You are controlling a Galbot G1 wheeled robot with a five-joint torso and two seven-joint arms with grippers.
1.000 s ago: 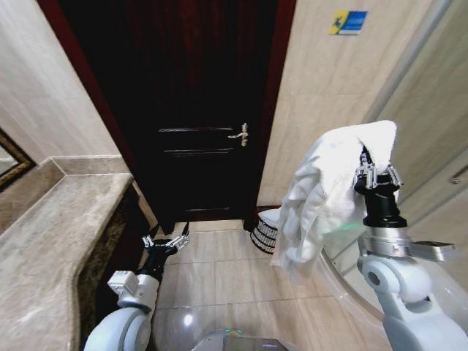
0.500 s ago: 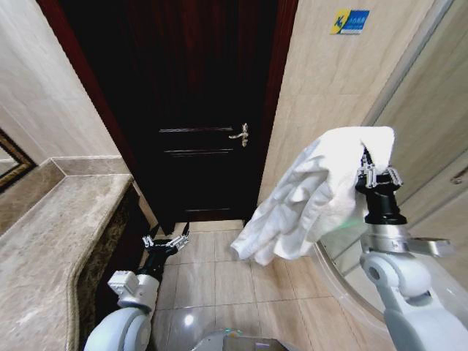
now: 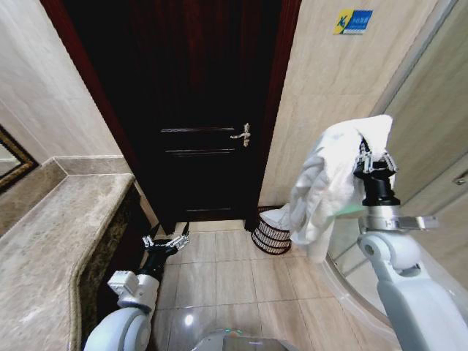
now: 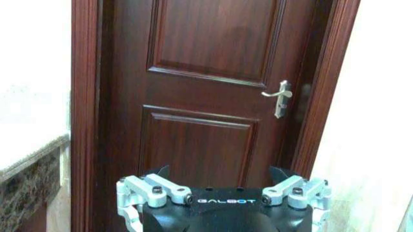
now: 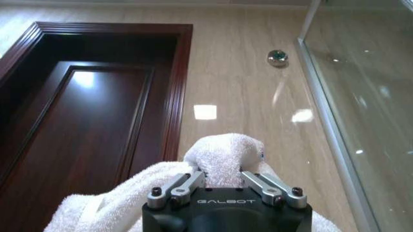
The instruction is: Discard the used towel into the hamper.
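Left gripper [image 3: 165, 242] was parked low beside the marble counter [image 3: 51, 241], fingers spread open, nothing in them, pointed at the dark door [image 3: 201, 110]; idle.

Hamper [image 3: 271, 232] sat on the tiled floor [image 3: 219, 281] at the foot of the wall, just right of the door frame, something pale at its rim, can't tell what.

Right gripper [image 3: 374, 162] was up high by the shower glass [image 3: 431, 131], fingers clamped on a bunch of the white towel [image 3: 329, 183]; the rest draped down on its left side, loose end hanging above and a bit right of the hamper, not in it.

Step in hand, by my read: carry phase, towel held, not yet over the opening. Next move probably needs the right arm brought down and left until the towel hangs over the rim, then a release. Risk: cloth catching on the rim.
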